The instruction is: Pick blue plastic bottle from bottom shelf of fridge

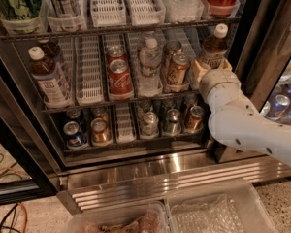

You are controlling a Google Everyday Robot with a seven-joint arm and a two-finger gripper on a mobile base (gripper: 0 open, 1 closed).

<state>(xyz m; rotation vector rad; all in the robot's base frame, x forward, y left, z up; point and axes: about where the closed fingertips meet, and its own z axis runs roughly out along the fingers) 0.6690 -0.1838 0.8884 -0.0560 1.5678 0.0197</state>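
End effector (212,68): inside fridge (165,176), right end, at base of blue plastic bottle (214,45); grip state cannot be told. Bottle upright, rightmost lane, above cans (194,118).

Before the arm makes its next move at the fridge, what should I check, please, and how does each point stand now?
1. Fridge door open, shelf reachable: ok.
2. Pincer at the brown-drink bottle, right end of its shelf: ok.
3. That bottle upright in its lane: ok.
4. Hold secure: cannot tell.
5. Room beside the gold can in the next lane: cannot tell, they look close.
6. Correct target, since a similar bottle stands at the far end of the same shelf: cannot tell.
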